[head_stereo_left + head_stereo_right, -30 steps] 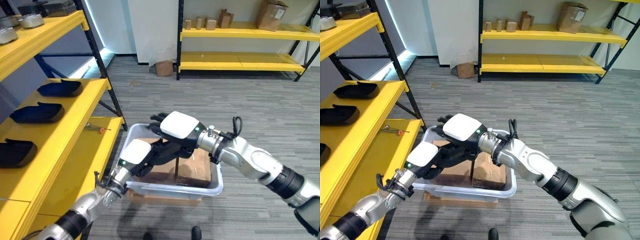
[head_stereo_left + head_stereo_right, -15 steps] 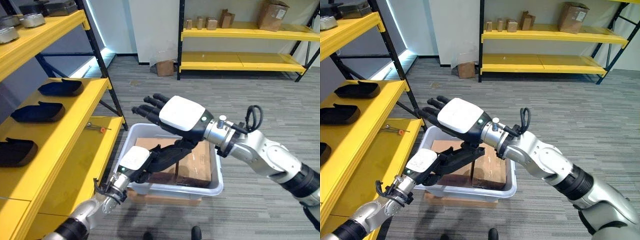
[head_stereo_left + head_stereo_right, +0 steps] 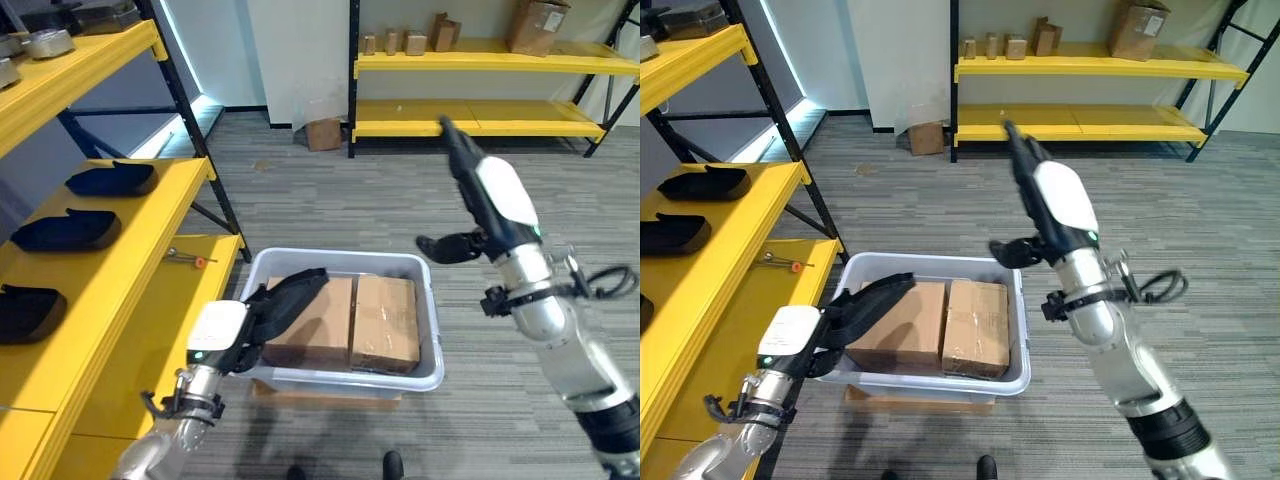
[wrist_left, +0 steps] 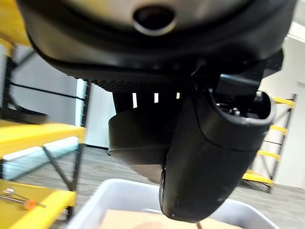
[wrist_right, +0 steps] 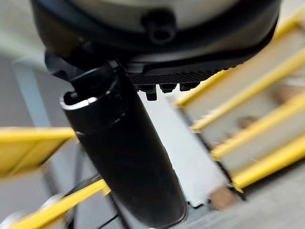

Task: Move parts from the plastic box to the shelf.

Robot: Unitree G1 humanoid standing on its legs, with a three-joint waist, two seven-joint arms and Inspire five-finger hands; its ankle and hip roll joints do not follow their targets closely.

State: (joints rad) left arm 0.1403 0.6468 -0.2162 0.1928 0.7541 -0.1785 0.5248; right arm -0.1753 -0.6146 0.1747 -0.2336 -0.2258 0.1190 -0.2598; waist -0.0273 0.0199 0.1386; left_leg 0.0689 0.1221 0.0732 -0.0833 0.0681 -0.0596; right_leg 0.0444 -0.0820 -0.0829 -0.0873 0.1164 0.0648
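Black moulded plastic — that is what the part [image 3: 290, 292] in the left hand [image 3: 235, 335] looks like, a long shallow shell like the three already lying on the yellow shelf [image 3: 120, 260] to your left. The left hand's fingers are curled round its near end, and the far end stands out over the near left corner of the plastic box [image 3: 425, 330], above the left of two brown cardboard boxes [image 3: 350, 320] packed side by side inside it. Judging by its thin walls and hollow form, you should expect it to be light and fairly stiff, with a smooth skin that could slide in the fingers; held by one end as it is now, it may droop or twist as you swing it — a hold nearer its middle, across the rim, would carry it steadier. The parts on the shelf [image 3: 75, 228] rest open side up, so you will probably want to set this one the same way in the gap beside them. Your right hand [image 3: 487, 195] is raised well clear of the box on the right, fingers straight and pointing up, thumb out, holding nothing. A small orange-tipped tool [image 3: 188, 257] lies on the lower shelf board near the box; keep the part's path clear of it.
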